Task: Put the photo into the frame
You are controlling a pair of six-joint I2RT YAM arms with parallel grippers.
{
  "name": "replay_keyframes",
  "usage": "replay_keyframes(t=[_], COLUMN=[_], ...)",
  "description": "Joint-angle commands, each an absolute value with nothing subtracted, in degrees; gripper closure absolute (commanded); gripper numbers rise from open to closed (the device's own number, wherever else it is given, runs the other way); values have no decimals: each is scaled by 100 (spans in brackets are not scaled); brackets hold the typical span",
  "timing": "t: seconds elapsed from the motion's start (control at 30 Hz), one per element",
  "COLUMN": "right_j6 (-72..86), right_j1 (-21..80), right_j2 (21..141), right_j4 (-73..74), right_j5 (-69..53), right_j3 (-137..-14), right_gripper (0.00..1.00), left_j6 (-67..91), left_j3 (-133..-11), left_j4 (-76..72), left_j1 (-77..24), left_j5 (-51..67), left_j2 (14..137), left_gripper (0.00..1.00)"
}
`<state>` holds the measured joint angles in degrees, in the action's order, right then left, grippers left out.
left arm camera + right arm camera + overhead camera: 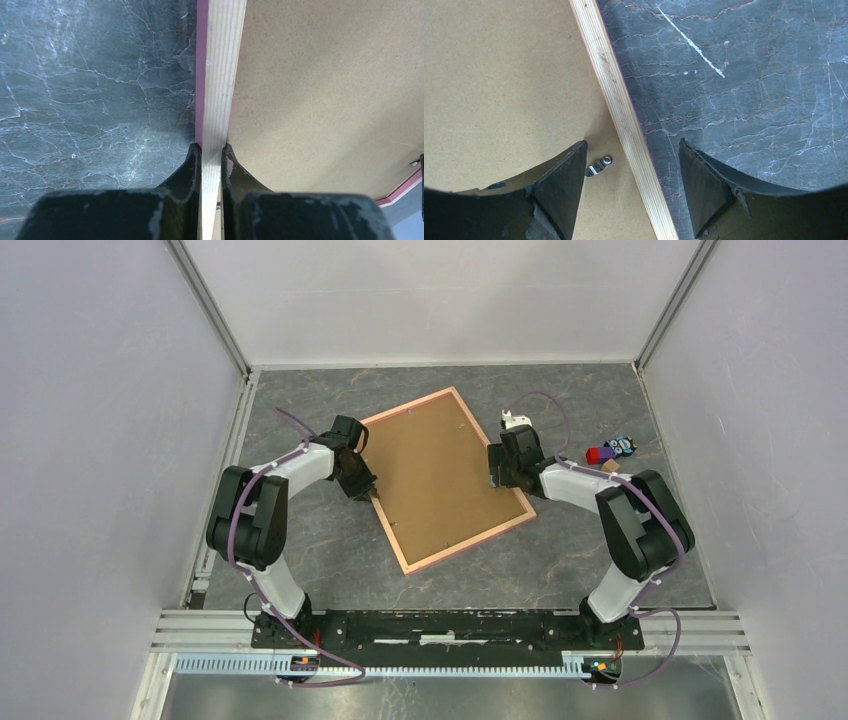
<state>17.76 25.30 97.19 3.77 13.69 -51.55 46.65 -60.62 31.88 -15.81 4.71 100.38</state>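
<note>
Left gripper (211, 150): you are looking at it pinching the left rail of the frame (220, 75), its fingers pressing on both sides of the pale wood, probably steadying the frame against sliding.
Right gripper (633, 145): it is standing spread, straddling the opposite rail without touching it; judging by the pose, it is lining up for a second hold.
Bench (330, 570): its dark marbled top is carrying everything.
Frame: it is lying face down and skewed between the arms, showing you its brown board with a thin pink edge around it.
Photo: it is not showing in any view, so you cannot tell whether it is sitting under the board.
Toys (610, 450): small red and blue pieces are lying beside the right arm, apart from the frame.
Clip (599, 166): a tiny metal tab is sitting on the board just inside the rail.
</note>
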Motion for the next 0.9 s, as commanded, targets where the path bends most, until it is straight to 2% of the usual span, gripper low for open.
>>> replay_keyframes(t=[0.0, 0.87], right_j6=[1739, 1462], right_j1=[2557, 2556], right_j2=[9839, 9366], right_j4=[555, 599], right_j5=[1329, 1233], right_j3=[-5327, -4790], right_gripper=[28, 32], left_j6=[5010, 5001], left_j3=[-5739, -5724], left_j4=[3059, 3059], left_j1=[-1495, -1477], left_j5=[114, 39], left_j2=[10386, 10369], left_gripper=[98, 98])
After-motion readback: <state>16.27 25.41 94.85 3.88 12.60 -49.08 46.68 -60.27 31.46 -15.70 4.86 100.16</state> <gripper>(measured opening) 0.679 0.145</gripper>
